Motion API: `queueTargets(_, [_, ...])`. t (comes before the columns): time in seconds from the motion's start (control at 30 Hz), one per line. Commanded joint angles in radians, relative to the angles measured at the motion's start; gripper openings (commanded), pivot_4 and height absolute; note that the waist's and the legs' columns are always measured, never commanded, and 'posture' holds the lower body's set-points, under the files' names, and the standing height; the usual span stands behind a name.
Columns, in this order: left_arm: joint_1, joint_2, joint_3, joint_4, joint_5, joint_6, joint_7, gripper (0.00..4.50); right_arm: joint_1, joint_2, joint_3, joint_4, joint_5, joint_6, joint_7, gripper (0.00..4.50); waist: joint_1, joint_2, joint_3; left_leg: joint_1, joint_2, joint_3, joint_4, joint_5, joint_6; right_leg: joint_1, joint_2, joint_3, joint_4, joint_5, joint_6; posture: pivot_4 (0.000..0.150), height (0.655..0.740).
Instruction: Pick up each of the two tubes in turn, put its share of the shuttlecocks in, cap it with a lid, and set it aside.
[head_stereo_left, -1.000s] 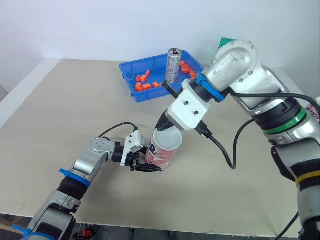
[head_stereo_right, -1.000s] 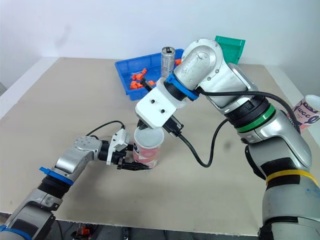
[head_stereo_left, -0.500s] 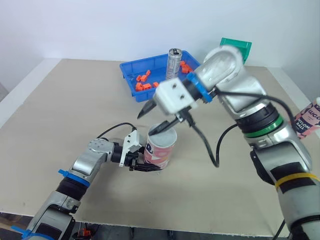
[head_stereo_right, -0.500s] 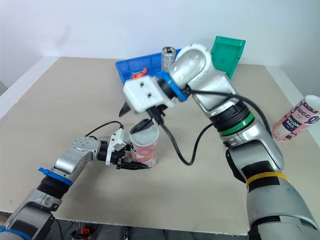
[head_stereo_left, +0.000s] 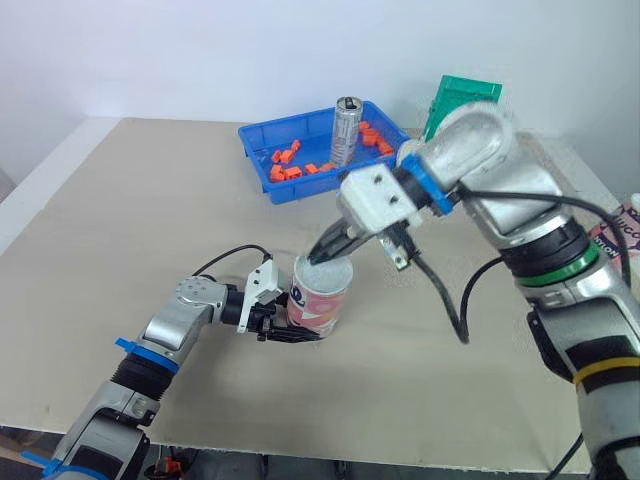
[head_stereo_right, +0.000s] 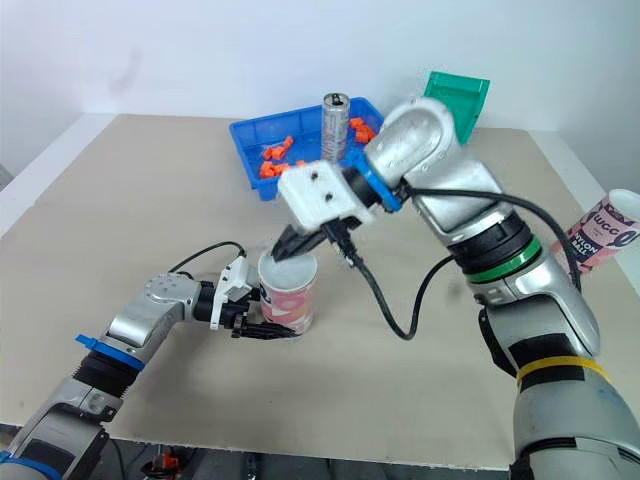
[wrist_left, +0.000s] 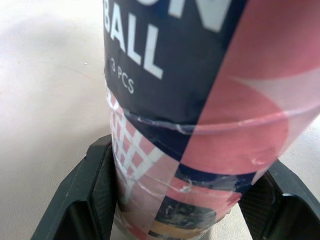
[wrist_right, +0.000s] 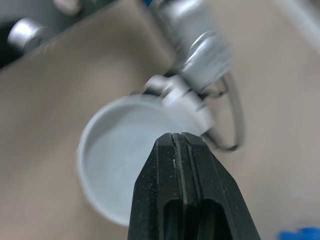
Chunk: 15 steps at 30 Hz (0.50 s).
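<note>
A short cardboard tube printed in pink, white and navy (head_stereo_left: 325, 302) stands upright on the beige surface (head_stereo_left: 130, 220), a little near of its middle. The left pincer (head_stereo_left: 295, 333) reaches in from the left and is clamped on the tube's lower part: in the left wrist view one black finger (wrist_left: 92, 192) presses each side of the printed wall, with the tube's foot on the surface between them. A thin black cable (head_stereo_left: 225, 258) loops up from that pincer's wrist.

A white round lid (head_stereo_left: 327, 273) sits across the tube's top. The right pincer (wrist_right: 178, 150) comes down at a slant from the far right with its two black fingers pressed together and nothing between them. Their tip is at the lid's far rim (whether it actually touches the lid cannot be told).

Farther off, beyond the tube, lies a shallow blue plastic tray (head_stereo_left: 300, 135) holding scattered small orange pieces (head_stereo_left: 290, 172) and an upright silver can (head_stereo_left: 346, 130). A green plastic bin (head_stereo_left: 462, 92) stands just to the right of the tray, at the far edge of the surface. Well apart from all this, at the far right edge of the surface, a second pink printed tube (head_stereo_right: 605, 230) stands with a slight tilt, its top closed by a white lid.
</note>
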<state>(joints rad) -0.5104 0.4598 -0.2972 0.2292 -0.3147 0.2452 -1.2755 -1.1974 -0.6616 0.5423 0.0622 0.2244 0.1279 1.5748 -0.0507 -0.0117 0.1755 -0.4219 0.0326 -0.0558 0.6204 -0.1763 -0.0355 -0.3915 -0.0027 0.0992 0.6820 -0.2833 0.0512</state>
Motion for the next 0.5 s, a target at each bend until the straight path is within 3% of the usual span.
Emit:
queueTargets(0.03, [0.007,0.033,0.003,0.040,0.059,0.009,0.027,2.82,0.017,-0.004,0.071,-0.014,-0.127,-0.101,0.037,0.11,0.000,-0.001,-0.001,0.001,0.000,0.000,0.000,0.000,0.000,0.001,0.000,0.000,0.000,0.000,0.000,0.150,0.7400])
queueTargets(0.2, [0.007,0.032,0.006,0.040,0.058,0.008,0.032,2.82,0.023,0.011,0.087,0.006,-0.171,-0.160,0.040,0.11,-0.002,-0.002,-0.003,0.007,0.000,0.000,-0.001,0.000,0.000,0.006,0.000,0.000,0.000,0.000,-0.001,0.150,0.7400])
queueTargets(0.33, [0.009,0.032,0.007,0.040,0.057,0.003,0.034,2.82,-0.036,0.008,-0.052,-0.006,0.057,-0.006,0.040,0.11,-0.002,-0.003,-0.002,0.012,0.000,0.001,-0.002,0.000,0.000,0.010,0.000,0.001,0.000,-0.003,-0.005,0.150,0.7400])
queueTargets(0.43, [0.011,0.030,0.005,0.040,0.058,-0.004,0.035,2.82,-0.065,0.003,-0.155,0.028,0.120,0.093,0.016,0.11,-0.001,-0.002,-0.001,0.010,0.000,0.001,-0.003,0.000,0.000,0.008,0.000,0.002,0.000,-0.002,-0.006,0.150,0.7400])
queueTargets(0.47, [0.011,0.029,0.005,0.041,0.059,-0.008,0.034,2.82,-0.064,-0.017,-0.187,0.031,0.135,0.126,0.006,0.65,-0.001,-0.002,-0.001,0.009,0.000,0.001,-0.002,0.000,0.000,0.007,0.000,0.002,0.000,-0.002,-0.005,0.150,0.7400])
queueTargets(0.5, [0.012,0.029,0.005,0.041,0.060,-0.014,0.033,2.82,-0.053,-0.046,-0.227,0.024,0.153,0.162,-0.005,0.79,0.002,-0.003,-0.001,0.007,0.000,0.001,-0.002,0.000,-0.001,0.005,-0.001,0.002,0.000,-0.002,-0.004,0.150,0.7400])
